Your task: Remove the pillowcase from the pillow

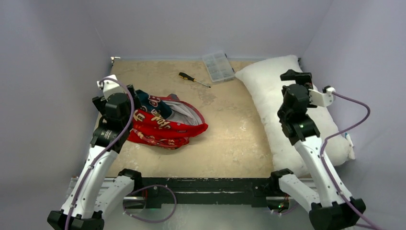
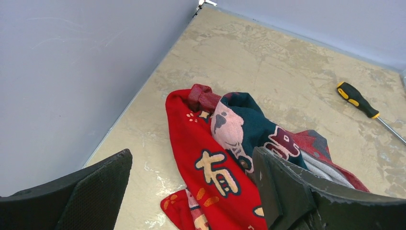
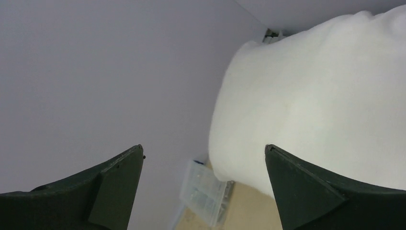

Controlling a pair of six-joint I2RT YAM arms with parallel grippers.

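The red printed pillowcase (image 1: 165,125) lies crumpled on the left half of the table, its pale inside showing, apart from the pillow. The plain white pillow (image 1: 282,103) lies bare along the right wall. My left gripper (image 1: 111,91) is open and empty, held over the pillowcase's left edge. In the left wrist view the gripper (image 2: 191,191) has the red cloth (image 2: 215,163) below and between its spread fingers. My right gripper (image 1: 297,76) is open and empty above the pillow. In the right wrist view the gripper (image 3: 203,187) has the pillow (image 3: 325,110) beside it.
A screwdriver with a black and yellow handle (image 1: 194,79) lies at the back middle and also shows in the left wrist view (image 2: 356,100). A clear plastic compartment box (image 1: 218,66) sits by the back wall, against the pillow's far end (image 3: 206,191). Grey walls enclose the table.
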